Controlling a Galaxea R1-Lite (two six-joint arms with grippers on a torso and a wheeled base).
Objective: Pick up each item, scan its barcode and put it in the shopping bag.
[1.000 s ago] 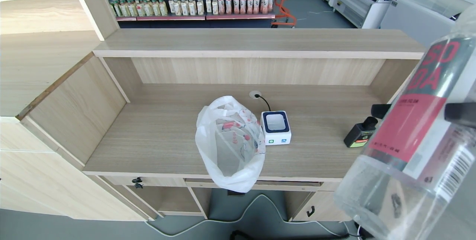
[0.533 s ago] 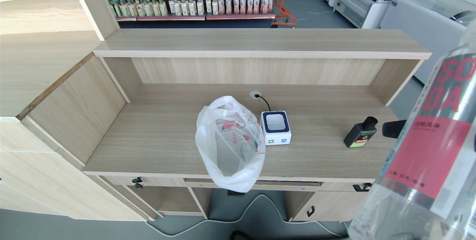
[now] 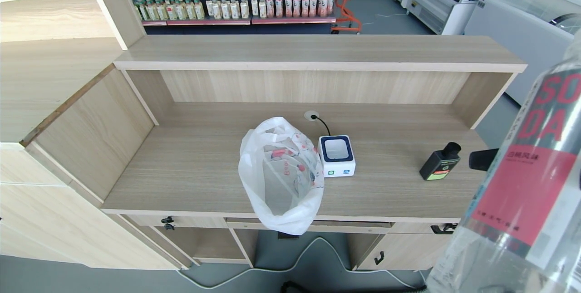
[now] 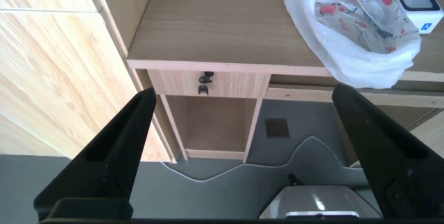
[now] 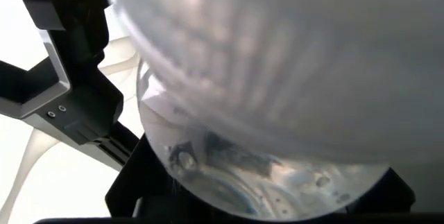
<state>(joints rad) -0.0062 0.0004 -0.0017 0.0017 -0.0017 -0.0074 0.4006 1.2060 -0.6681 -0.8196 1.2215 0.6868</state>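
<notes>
Fingers [image 3: 482, 159] of the right gripper [image 3: 531, 163] are clamped on a clear bottle [image 3: 522, 211], held up close along the right edge of the head view, above and clear of the counter [image 3: 195, 166]. Its label is red and dark grey with large red letters and small dark print. The left gripper [image 4: 239, 158] has its fingers spread wide with nothing between them, over the floor in front of the counter. At the centre of the head view a white shopping bag [image 3: 281, 179] with red print sags over the counter's front edge. A white scanner [image 3: 337, 154] with a dark blue frame sits just right of it. A small black bottle [image 3: 439, 162] with a green and orange label lies toward the right.
</notes>
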